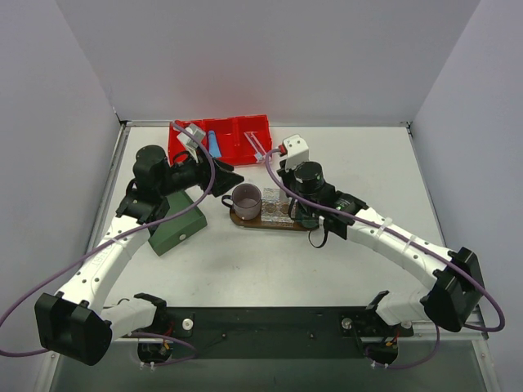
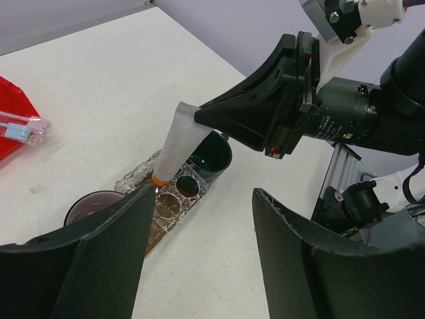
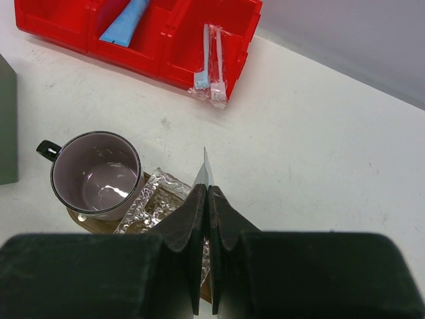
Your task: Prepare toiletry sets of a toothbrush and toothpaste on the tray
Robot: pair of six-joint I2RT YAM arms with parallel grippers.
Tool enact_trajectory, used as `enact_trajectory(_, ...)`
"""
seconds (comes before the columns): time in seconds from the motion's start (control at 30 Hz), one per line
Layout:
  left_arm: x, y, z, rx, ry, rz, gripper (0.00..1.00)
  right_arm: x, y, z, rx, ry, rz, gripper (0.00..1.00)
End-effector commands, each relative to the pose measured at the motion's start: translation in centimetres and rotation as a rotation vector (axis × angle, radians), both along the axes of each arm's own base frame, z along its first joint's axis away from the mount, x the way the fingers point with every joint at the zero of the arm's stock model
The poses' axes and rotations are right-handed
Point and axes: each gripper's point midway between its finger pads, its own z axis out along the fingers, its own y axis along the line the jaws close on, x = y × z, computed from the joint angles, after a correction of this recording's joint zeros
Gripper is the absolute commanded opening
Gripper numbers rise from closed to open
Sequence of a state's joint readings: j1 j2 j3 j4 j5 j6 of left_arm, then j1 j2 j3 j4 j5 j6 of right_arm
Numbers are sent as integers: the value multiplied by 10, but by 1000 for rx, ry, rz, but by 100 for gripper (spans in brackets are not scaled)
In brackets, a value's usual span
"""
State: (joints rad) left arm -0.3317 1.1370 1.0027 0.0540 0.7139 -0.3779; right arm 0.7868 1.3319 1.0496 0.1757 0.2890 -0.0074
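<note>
- White toothpaste tube [image 2: 174,143] hangs cap-down right over the tray [image 1: 253,224]. The right hand [image 2: 202,114] is pinched tight on its flat crimped end, and the orange cap sits just above the crinkly foil sheet [image 3: 151,199]. Holding it by the tail looks like a way to lower the cap end in first.
- Left hand [image 2: 202,199] is spread wide with nothing in it, hovering just beside the tray. Could be waiting to steady things, but that's a guess.
- Tray load: a purple mug [image 3: 96,173] that looks empty, a dark green cup [image 2: 211,156] next to it, and the foil in between. No brush or paste on there yet.
- Red bin [image 3: 66,26] at the back of the table has the blue tube [image 3: 126,23] in its middle compartment. The wrapped toothbrushes [image 3: 214,63] poke out over the front wall of the right one. The left compartment is hidden by the arm.
- Dark green box [image 1: 176,227] sits left of the tray, apart from it.
</note>
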Motion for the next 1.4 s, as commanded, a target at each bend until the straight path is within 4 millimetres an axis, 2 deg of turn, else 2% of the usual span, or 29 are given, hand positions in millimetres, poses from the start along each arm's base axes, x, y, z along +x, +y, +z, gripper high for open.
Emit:
enact_trajectory(0.0,-3,4,12,-11,-55,5,70,5,1,11,42,-51,-29,0)
enact_trajectory(1.37,-3,3,11,-11,-54,-2,71,10,1,-27,-18,-41,-69,0)
